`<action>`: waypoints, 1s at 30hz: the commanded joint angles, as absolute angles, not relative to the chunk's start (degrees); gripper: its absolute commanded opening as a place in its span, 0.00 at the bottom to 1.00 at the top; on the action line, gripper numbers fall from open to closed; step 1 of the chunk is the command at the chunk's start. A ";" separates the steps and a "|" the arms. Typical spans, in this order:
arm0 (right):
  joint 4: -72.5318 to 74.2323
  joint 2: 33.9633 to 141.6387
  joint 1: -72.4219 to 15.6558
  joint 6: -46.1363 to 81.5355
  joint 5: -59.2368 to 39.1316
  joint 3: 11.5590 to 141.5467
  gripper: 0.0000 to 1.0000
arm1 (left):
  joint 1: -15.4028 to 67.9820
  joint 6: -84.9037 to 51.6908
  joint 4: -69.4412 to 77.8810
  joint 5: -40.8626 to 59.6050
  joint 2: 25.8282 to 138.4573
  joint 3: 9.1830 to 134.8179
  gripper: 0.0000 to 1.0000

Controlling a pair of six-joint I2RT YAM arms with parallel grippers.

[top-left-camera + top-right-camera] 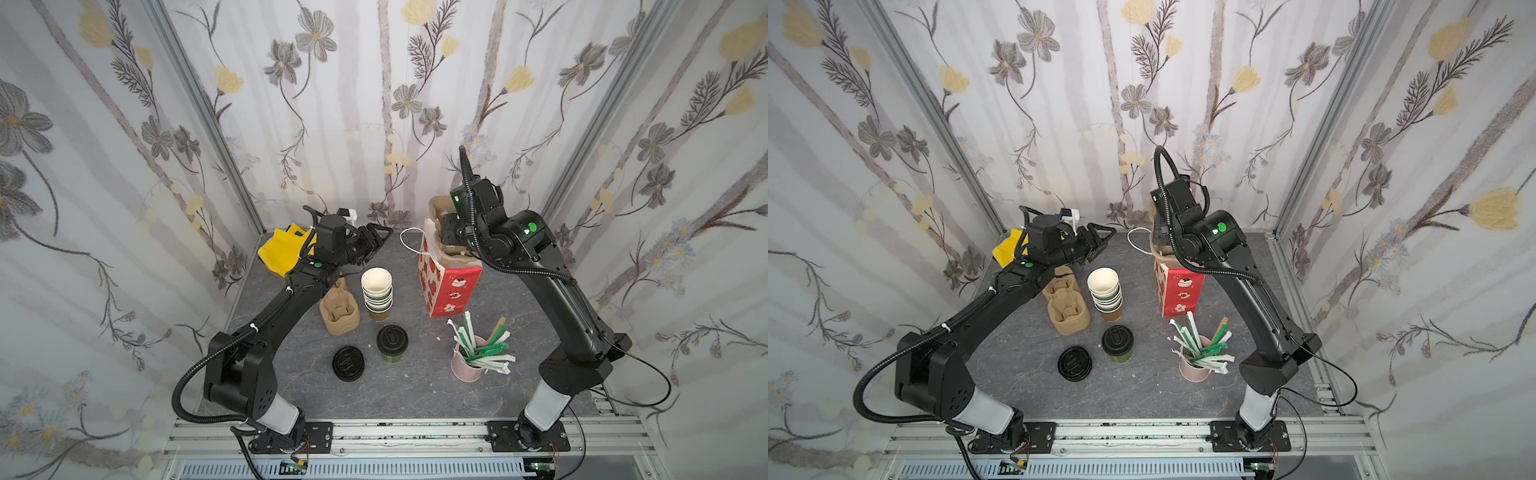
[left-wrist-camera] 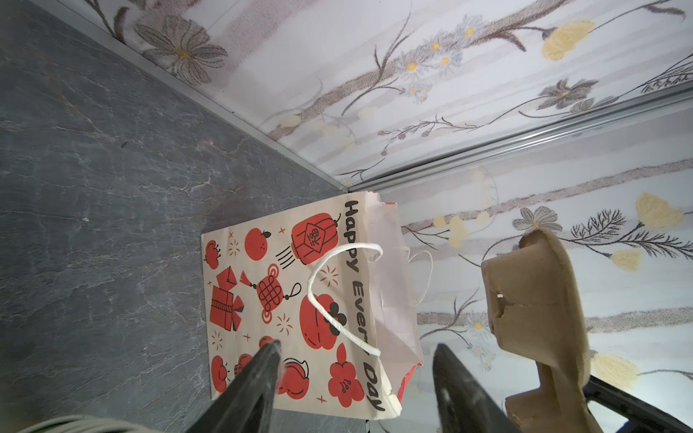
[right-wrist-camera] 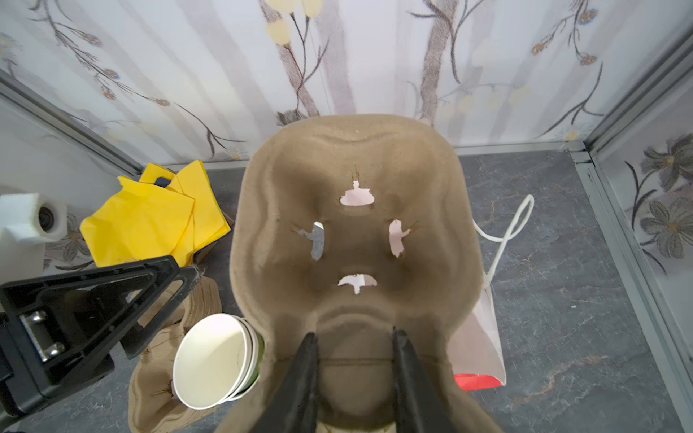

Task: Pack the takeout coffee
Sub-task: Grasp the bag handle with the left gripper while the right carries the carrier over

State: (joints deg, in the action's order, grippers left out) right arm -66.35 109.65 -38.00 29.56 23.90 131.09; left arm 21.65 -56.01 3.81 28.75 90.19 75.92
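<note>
Olive-green takeout coffee [image 1: 392,345] stands upright, black lid [image 1: 392,338] topmost.

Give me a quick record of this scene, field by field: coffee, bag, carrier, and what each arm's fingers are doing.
coffee: olive-green paper cup with black lid, upright on grey table, untouched
bag: red-and-white paper bag, standing open
carrier: brown pulp cup carrier, held over bag's open top
right gripper: fingers shut on carrier
left gripper: open, empty

Bright, even light, soft shadows; top views bend at edges, wrist foregrounds blur
</note>
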 commanded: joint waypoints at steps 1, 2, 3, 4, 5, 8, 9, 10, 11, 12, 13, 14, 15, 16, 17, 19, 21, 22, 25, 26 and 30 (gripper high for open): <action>-66.44 109.52 -36.55 30.67 24.03 129.86 0.29 | 21.88 -56.02 3.87 31.73 94.24 79.71 0.64; -65.26 109.57 -35.98 30.27 24.09 129.32 0.29 | 21.93 -56.07 3.71 33.37 95.96 81.36 0.63; -64.00 109.60 -35.59 29.81 24.00 129.07 0.29 | 21.91 -56.07 3.56 34.41 97.18 82.57 0.63; -62.74 109.80 -35.08 29.50 23.83 128.94 0.29 | 22.02 -55.94 3.52 34.94 98.32 83.79 0.63; -61.69 110.03 -34.62 29.22 23.43 128.86 0.29 | 22.08 -55.36 3.34 35.15 99.40 84.94 0.64; -60.47 110.88 -33.38 29.18 23.46 128.59 0.29 | 22.15 -54.67 2.23 34.82 102.27 87.86 0.66; -60.46 111.12 -33.02 29.15 23.76 128.58 0.29 | 22.10 -54.65 1.90 34.64 103.11 88.55 0.67; -60.23 111.33 -32.64 29.10 23.92 128.44 0.29 | 22.07 -54.76 1.55 34.46 104.08 89.13 0.67; -59.87 111.44 -32.23 28.67 23.03 128.33 0.29 | 22.09 -54.63 1.34 34.21 104.89 89.62 0.67; -59.54 111.52 -31.90 28.16 21.99 128.33 0.29 | 22.06 -54.20 1.09 34.03 105.55 90.16 0.67; -59.55 111.32 -31.66 27.73 21.11 128.40 0.29 | 22.00 -53.76 0.54 33.93 106.32 90.94 0.67; -60.01 111.11 -31.55 27.39 20.69 128.32 0.29 | 22.02 -53.30 0.14 33.93 106.90 91.81 0.67; -60.80 110.86 -31.46 27.05 20.33 128.32 0.29 | 21.97 -52.78 -0.25 34.09 107.57 92.67 0.67; -61.54 110.66 -31.37 26.97 20.18 128.33 0.29 | 21.91 -52.44 -0.79 34.15 108.10 93.44 0.67; -62.25 110.44 -31.31 26.90 20.21 128.09 0.29 | 21.96 -52.05 -1.28 34.32 108.73 94.37 0.66; -61.94 109.96 -31.20 26.10 19.95 126.55 0.30 | 21.89 -51.27 -2.00 35.05 109.98 95.83 0.64; -59.46 109.53 -30.95 25.92 21.45 125.08 0.29 | 21.89 -50.87 -2.57 35.68 111.03 97.04 0.59; -57.70 109.39 -30.94 25.93 21.83 124.94 0.29 | 21.75 -50.89 -2.62 35.76 111.34 97.24 0.57; -51.75 108.67 -31.02 25.92 22.28 123.97 0.29 | 21.54 -50.77 -2.64 36.50 111.80 97.40 0.54; -49.37 108.14 -31.03 25.80 22.25 122.71 0.29 | 21.47 -50.42 -2.66 36.80 111.75 97.48 0.54; -41.82 106.15 -30.93 25.31 22.00 115.99 0.28 | 21.31 -49.11 -2.71 37.67 111.01 97.29 0.54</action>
State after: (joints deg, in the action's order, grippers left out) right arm -50.87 106.72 -30.89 25.91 21.37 118.76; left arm 21.52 -50.94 -3.22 36.29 111.48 96.86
